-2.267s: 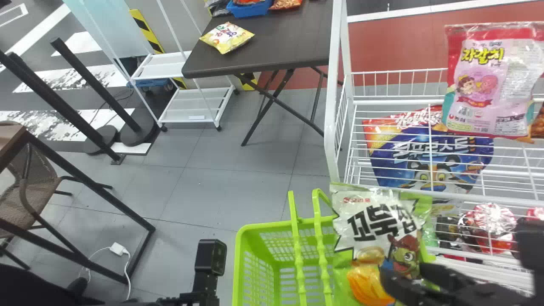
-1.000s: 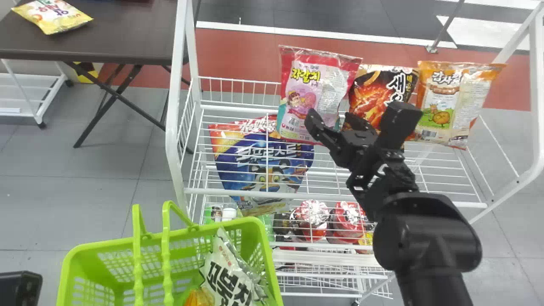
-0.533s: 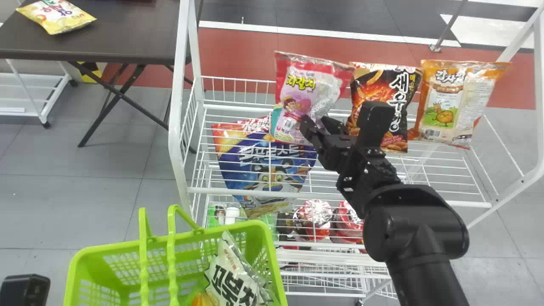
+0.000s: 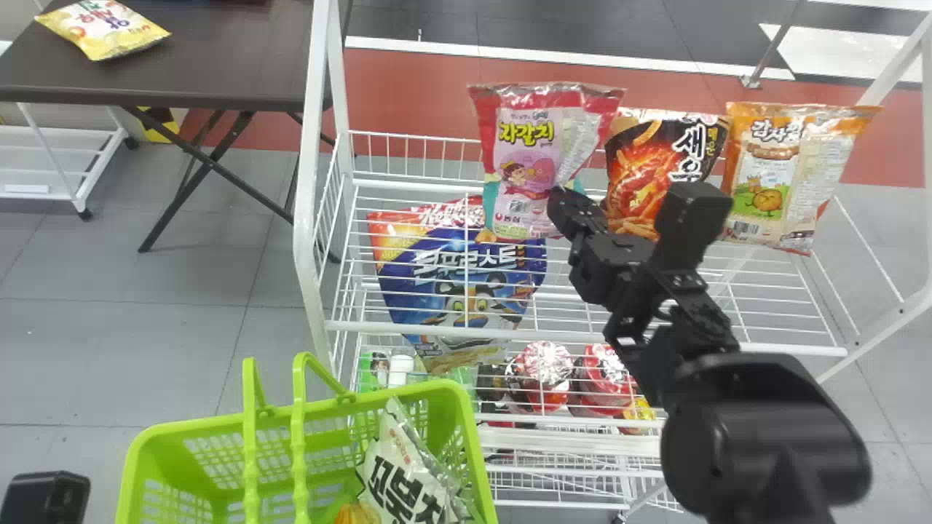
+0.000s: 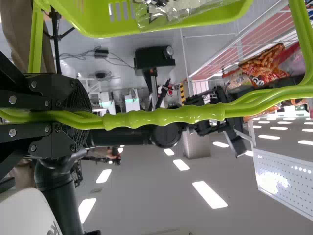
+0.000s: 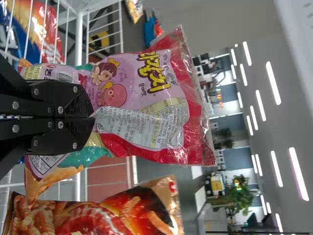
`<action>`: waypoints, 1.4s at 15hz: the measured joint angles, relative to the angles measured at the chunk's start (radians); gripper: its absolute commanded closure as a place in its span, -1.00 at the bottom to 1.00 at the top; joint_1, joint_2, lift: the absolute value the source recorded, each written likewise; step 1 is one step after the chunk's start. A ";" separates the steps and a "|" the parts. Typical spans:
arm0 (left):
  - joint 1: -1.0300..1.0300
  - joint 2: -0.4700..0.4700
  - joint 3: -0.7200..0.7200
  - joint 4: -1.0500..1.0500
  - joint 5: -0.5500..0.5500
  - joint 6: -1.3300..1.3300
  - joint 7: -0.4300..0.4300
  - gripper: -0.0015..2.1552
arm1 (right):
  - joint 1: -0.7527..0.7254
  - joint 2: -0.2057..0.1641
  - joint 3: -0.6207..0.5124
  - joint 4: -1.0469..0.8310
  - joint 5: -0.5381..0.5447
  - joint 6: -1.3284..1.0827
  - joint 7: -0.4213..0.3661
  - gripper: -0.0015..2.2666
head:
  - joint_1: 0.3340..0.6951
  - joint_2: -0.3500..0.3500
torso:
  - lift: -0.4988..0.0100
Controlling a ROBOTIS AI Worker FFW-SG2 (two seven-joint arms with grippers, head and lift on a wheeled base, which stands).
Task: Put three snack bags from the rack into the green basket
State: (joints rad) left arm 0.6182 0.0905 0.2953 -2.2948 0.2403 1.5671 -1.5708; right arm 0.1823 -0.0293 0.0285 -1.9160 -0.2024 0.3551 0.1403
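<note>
The pink snack bag [image 4: 517, 156] was upright in the head view, over the left part of the white wire rack [image 4: 451, 335], in the fingers of the right gripper [image 4: 559, 200]. To its right came a black-and-red snack bag [image 4: 644, 171], then an orange snack bag [image 4: 761, 182]. A large blue snack bag [image 4: 466, 280] lay behind the rack's wires, lower than the pink one, and red packages [image 4: 542, 371] sat on a level beneath. The green basket [image 4: 196, 433] was in front of the rack, toward the left, its two handles [image 4: 250, 451] raised. Inside, a white snack bag [image 4: 408, 480] leaned near the basket's right wall. The left arm [image 4: 47, 498] showed at the lower left corner. Farther back on the left, a yellow snack bag [image 4: 105, 29] lay on a dark tabletop [image 4: 218, 69].

In the left wrist view, the fingers of the left gripper [image 5: 89, 120] were closed around the green basket's handles, holding them together. Clear-edged wrapping showed against the basket's rim.

In the right wrist view, the fingers were pinched together on the front of the pink snack bag, low down, and a crease ran from the fingertips across its printed face. The black-and-red snack bag was near it, with a gap between.
</note>
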 measured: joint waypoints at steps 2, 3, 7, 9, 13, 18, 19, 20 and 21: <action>-0.001 0.000 0.002 0.000 0.000 0.001 0.000 0.99 | 0.112 -0.002 -0.009 -0.165 -0.035 0.055 0.013 0.99 | 1.00 -0.28 | 0.96; -0.003 0.000 0.005 0.000 0.001 0.002 0.000 0.99 | 0.175 -0.003 -0.016 -0.253 -0.062 0.100 0.032 0.99 | 1.00 -0.25 | 0.96; -0.012 0.000 0.007 0.000 0.000 0.003 0.000 0.99 | 0.333 -0.003 -0.071 -0.493 -0.190 0.464 0.111 0.99 | 1.00 -0.12 | 0.96; -0.012 -0.001 0.009 0.003 0.000 0.003 0.000 0.99 | 0.376 -0.003 -0.081 -0.574 -0.240 0.680 0.156 0.99 | 1.00 0.08 | 0.96; -0.020 -0.006 0.010 0.008 -0.001 0.003 0.000 0.99 | 0.383 -0.004 -0.036 -0.652 -0.283 1.011 0.195 0.99 | 1.00 0.58 | 0.96; -0.034 -0.009 0.009 0.015 0.000 0.003 0.000 0.99 | 0.283 -0.023 0.124 -0.526 -0.246 1.142 0.181 -1.00 | 1.00 1.00 | 0.96; -0.037 -0.009 0.008 0.018 0.000 0.003 0.000 0.99 | 0.259 -0.031 0.155 -0.490 -0.231 1.143 0.180 -1.00 | 1.00 1.00 | 0.96; -0.040 -0.008 0.009 0.021 0.001 0.003 0.000 0.99 | 0.245 -0.036 0.172 -0.472 -0.220 1.136 0.181 -0.99 | 1.00 1.00 | 0.96; -0.044 -0.007 0.010 0.025 0.001 0.003 0.000 0.99 | 0.240 -0.037 0.175 -0.470 -0.218 1.129 0.182 -0.96 | 1.00 1.00 | 0.96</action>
State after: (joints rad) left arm 0.5745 0.0833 0.3056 -2.2697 0.2410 1.5701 -1.5708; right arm 0.4223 -0.0666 0.2039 -2.3862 -0.4199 1.4840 0.3218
